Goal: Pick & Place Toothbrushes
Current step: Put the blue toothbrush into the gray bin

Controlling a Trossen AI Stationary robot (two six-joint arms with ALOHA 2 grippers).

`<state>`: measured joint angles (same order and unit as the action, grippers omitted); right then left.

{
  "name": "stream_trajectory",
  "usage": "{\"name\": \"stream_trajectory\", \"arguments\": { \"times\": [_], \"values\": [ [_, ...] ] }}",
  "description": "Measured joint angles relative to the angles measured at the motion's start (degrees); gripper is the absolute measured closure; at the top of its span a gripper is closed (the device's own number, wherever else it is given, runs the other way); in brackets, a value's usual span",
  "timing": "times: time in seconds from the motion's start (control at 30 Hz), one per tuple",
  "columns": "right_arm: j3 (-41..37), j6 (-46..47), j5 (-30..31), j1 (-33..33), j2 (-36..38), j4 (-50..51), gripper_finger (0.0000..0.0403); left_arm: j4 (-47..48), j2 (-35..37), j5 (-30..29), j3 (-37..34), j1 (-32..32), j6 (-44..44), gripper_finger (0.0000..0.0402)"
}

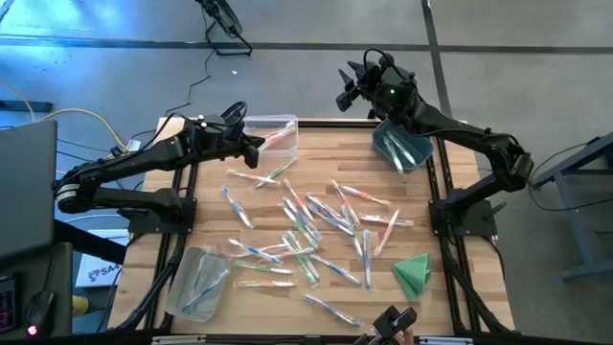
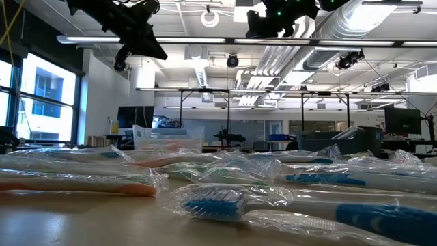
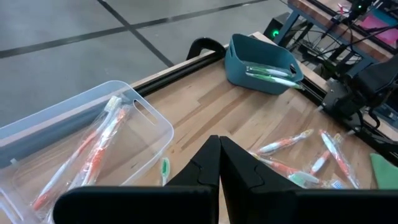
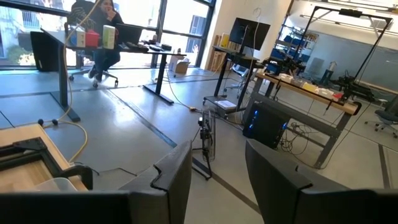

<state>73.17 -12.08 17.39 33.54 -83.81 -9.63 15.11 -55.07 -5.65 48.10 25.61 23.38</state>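
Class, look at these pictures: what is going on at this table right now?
Two dark robot arms are sorting wrapped toothbrushes, scattered over the wooden table, into bins. The left gripper is shut and empty beside the clear plastic bin, which holds orange brushes. The right gripper is open and empty, raised past the table's far edge near the teal bin holding green brushes. Most brushes are unsorted.

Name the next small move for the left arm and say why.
Probably open the left gripper and lower it toward the loose toothbrushes on the table. Its fingers are shut on nothing, it hangs beside the clear bin that already holds orange-accented brushes, and many wrapped ones are unsorted. The right gripper is open, off the table's far edge past the teal bin.
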Motion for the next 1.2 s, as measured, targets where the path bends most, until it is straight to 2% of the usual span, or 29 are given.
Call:
{"name": "stream_trajectory", "arguments": {
  "times": [0.3, 0.57, 0.7, 1.2],
  "values": [
    [0.0, -0.2, 0.0, 0.0, 0.0, 0.0, 0.0259, -2.9, -0.4, 0.1, 0.0, 0.0, 0.0, 0.0401],
    [0.0, -1.7, 0.0, 0.0, 0.0, 0.0, 0.0259, -6.0, -3.8, 0.9, 0.0, 0.0, -0.4, 0.0401],
    [0.0, -4.6, 0.5, 0.0, 0.0, 0.0, 0.0259, -6.2, -5.3, 1.1, 0.0, 0.0, -0.4, 0.0401],
    [0.0, -4.3, 0.4, 0.7, 0.0, 0.0, 0.0259, -6.6, -5.6, 1.1, 0.0, 0.0, -0.6, 0.0401]
  ]
}}
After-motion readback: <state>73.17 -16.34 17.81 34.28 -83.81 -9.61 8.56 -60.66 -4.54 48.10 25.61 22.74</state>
